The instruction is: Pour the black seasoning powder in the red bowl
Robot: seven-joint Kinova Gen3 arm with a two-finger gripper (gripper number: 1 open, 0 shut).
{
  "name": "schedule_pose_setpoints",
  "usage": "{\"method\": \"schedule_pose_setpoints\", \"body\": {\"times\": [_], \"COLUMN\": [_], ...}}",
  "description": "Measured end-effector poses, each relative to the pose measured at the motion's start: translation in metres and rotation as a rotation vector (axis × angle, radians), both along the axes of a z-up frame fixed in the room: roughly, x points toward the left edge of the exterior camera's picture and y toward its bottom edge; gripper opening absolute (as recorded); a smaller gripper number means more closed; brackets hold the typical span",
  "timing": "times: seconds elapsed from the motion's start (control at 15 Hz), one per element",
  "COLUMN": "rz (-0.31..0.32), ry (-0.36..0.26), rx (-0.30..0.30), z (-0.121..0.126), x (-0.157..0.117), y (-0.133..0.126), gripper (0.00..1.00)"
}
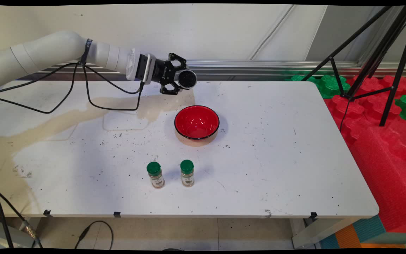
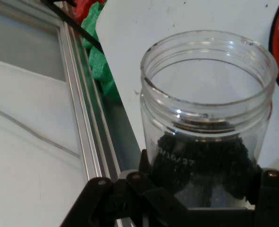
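The black two-finger pincer is clenched on an open clear plastic jar with dark grains at its bottom, held upright above the white bench, just behind the red bowl. Any tilting should go slowly, mouth over the bowl.

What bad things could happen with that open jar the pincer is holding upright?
1. The clear plastic lidless jar, held upright by the black pincer, might spill its dark contents; black specks already dot the white table.
2. It sits beyond the red bowl, so grains could miss it.
3. A low sweep might topple the two green-capped spice bottles.
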State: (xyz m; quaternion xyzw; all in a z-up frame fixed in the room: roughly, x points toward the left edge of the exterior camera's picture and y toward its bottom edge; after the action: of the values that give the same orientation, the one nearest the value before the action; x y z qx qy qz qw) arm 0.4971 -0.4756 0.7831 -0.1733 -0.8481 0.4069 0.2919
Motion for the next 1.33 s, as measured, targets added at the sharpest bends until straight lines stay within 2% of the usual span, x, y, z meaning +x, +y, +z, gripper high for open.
{"method": "schedule_pose_setpoints", "body": {"times": [0.53, 1.33], "rz": [-0.078, -0.155], "ry": [-0.095, -0.205], "rx": [-0.101, -0.256], "z": [-0.002, -0.004], "x": [-0.011, -0.023], "y": [0.003, 0.008], "gripper": [0.00, 0.00]}}
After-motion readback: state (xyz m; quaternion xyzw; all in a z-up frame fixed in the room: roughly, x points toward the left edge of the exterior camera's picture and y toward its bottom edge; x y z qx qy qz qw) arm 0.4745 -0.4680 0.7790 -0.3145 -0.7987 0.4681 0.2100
